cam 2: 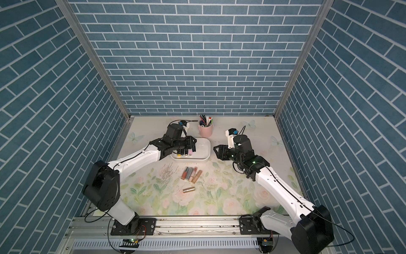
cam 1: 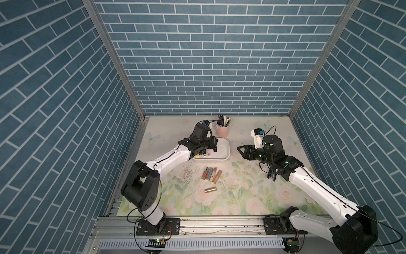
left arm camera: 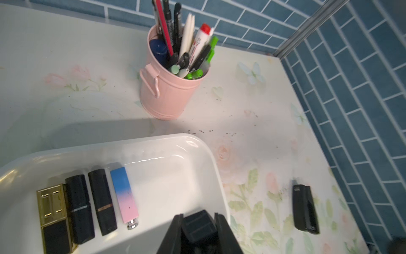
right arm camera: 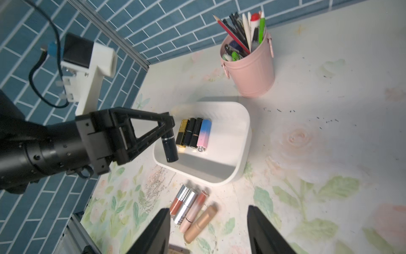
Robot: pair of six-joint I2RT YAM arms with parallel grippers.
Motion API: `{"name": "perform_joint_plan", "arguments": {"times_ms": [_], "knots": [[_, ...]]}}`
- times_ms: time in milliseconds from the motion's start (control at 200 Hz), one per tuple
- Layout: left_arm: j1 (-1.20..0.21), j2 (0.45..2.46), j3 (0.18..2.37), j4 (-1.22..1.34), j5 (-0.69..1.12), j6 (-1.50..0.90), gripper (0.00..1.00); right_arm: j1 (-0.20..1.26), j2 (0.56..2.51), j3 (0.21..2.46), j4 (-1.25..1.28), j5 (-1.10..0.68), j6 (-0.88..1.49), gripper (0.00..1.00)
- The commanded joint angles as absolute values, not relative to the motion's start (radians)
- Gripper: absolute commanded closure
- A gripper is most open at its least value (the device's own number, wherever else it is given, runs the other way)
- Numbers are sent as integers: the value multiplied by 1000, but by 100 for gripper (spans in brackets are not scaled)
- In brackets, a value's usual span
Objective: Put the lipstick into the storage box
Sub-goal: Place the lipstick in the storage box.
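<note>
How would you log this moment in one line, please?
left pincer: shut on black lipstick over storage box | right pincer: open, empty | inside: four lipsticks

The left arm (cam 1: 167, 157) stretches toward the far side. The left gripper (right arm camera: 170, 128) points right, its jaws closed on a black lipstick (right arm camera: 171, 147). The right arm (cam 1: 318, 187) stretches far-left, and the right gripper (cam 1: 241, 151) has its jaws apart, holding nothing.

storage box (left arm camera: 197, 147): glossy white plastic | pen cup (left arm camera: 169, 96): smooth painted metal | gold lipstick (left arm camera: 51, 200): shiny metallic
</note>
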State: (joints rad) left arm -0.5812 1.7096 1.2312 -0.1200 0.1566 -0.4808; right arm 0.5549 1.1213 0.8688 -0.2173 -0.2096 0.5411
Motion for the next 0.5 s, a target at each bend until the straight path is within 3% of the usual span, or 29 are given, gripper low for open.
{"name": "perform_joint_plan", "arguments": {"times_ms": [0, 495], "knots": [[-583, 1785, 1302, -168, 96, -422, 93, 552, 1126, 851, -256, -179, 496, 40], [-574, 2017, 1414, -148, 46, -413, 94, 552, 1158, 861, -263, -187, 479, 40]]}}
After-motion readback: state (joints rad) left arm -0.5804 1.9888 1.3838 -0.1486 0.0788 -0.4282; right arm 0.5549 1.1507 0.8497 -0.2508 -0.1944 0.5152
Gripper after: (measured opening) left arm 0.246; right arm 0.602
